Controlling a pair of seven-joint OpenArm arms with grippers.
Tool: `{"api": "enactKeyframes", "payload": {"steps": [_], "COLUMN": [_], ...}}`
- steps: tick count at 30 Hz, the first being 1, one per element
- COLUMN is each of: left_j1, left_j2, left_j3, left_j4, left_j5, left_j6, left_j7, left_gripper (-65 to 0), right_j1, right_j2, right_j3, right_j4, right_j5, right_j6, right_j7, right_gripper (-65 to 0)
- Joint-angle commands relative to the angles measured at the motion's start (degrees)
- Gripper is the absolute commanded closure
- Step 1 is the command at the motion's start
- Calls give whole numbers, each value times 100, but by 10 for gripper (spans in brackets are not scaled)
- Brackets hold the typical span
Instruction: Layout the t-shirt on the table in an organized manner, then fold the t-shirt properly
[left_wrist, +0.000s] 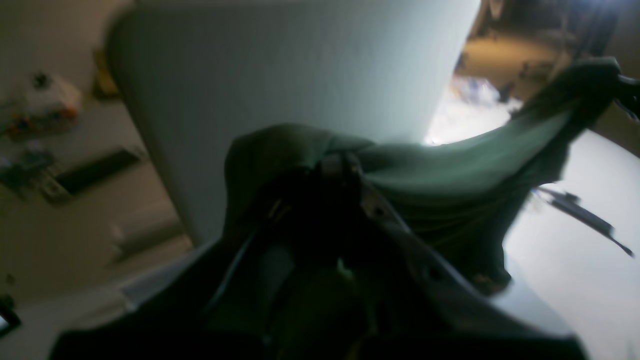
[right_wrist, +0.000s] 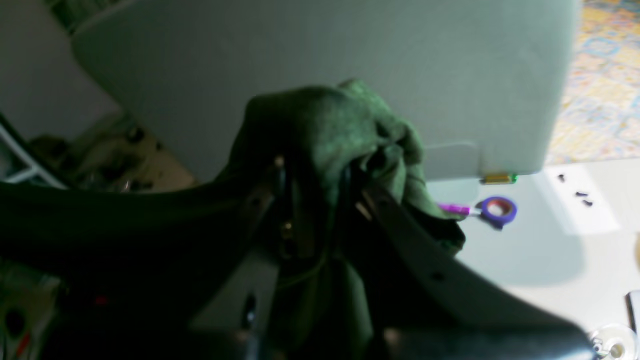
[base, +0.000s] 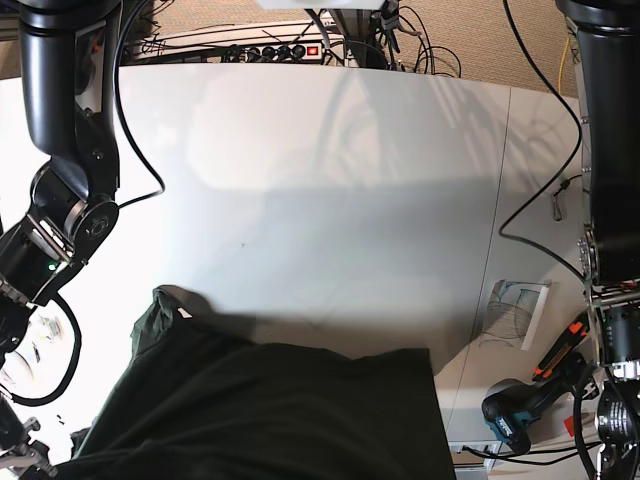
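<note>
Green fabric: the t-shirt (base: 270, 410) is hanging in the air between the two grippers and is not lying on the table (base: 330, 180). In the base view it is filling the lower frame as one dark sheet and casting a shadow on the white top.
Left gripper (left_wrist: 340, 162): its jaws are pinching a fold of cloth right at the tips. From there the fabric is stretching away in a taut band toward the other gripper, with the rest drooping below that band.
Right gripper (right_wrist: 315, 172): it is clamping a thicker wad, which is bunching up over and ahead of the fingertips and trailing down under the jaws.
Table, from the grippers: it is lying beneath and ahead of both, with the open white area off to the side.
Held edge: the bunching is hiding whether the arms are gripping shoulders, sleeves or hem, so I cannot tell.
Step in hand: this is looking like the laying-out stage, with the shirt being carried spread between the arms. No fold is being made yet.
Next move: it is calling for both grippers to hold their tension, travel out over the open area together and lower evenly, so the drooping part touches down first and the sheet is drawn flat.
Risk: the wad in the right grip is likely hiding doubled layers that could land creased.
</note>
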Motion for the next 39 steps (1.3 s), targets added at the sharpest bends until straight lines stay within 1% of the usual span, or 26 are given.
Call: {"api": "enactKeyframes", "payload": {"steps": [1, 6, 9, 15, 18, 20, 22, 23, 24, 27, 30, 35, 39], "left_j1": [-186, 186, 442, 881, 1080, 1241, 1449, 1567, 1692, 2105, 2544, 3270, 3917], "left_j2": [-48, -184, -341, -721, -750, -761, -798, -828, -850, -911, -968, -1010, -1034], "left_j3": [-33, -37, -59, -103, -361, -590, -798, -876, -955, -1130, -1217, -1443, -1711], "left_j4": [79, 81, 81, 94, 98, 105, 142, 170, 203, 341, 470, 623, 769], "left_j5": [-208, -669, -1099, -1851, -2293, -2557, -2761, -2868, -2979, -3248, -3328, -3328, -3328], "left_j6": [20, -9, -208, -555, -640, -763, -776, -905, -957, -1000, -1000, -1000, -1000], "left_j7": [-87, 271, 555, 975, 1300, 1499, 1620, 1650, 1742, 1884, 1969, 2214, 2323], "left_gripper": [0, 0, 0, 0, 0, 0, 0, 0, 0, 0, 0, 0, 0], "right_j1": [221, 66, -319, -1434, -2017, -2409, -2828, -3049, -3279, -3954, -4616, -5775, -6588], "right_j2": [72, 138, 245, 374, 361, 350, 352, 352, 350, 282, 122, -282, -616], "right_j3": [-9, -11, -9, -4, -4, -4, -4, 11, 66, 389, 966, 2100, 2813], "right_j4": [160, 514, 820, 1720, 2315, 2706, 3082, 3261, 3432, 3875, 4319, 4957, 5174], "right_j5": [238, 573, 817, 925, 1078, 1095, 1095, 1095, 1102, 1419, 1727, 2400, 3123], "right_j6": [37, 70, 72, 70, 70, 70, 70, 70, 68, 68, 70, 166, 343], "right_j7": [87, -466, -634, -748, -756, -758, -754, -754, -745, -732, -737, -833, -1132], "right_gripper": [0, 0, 0, 0, 0, 0, 0, 0, 0, 0, 0, 0, 0]}}
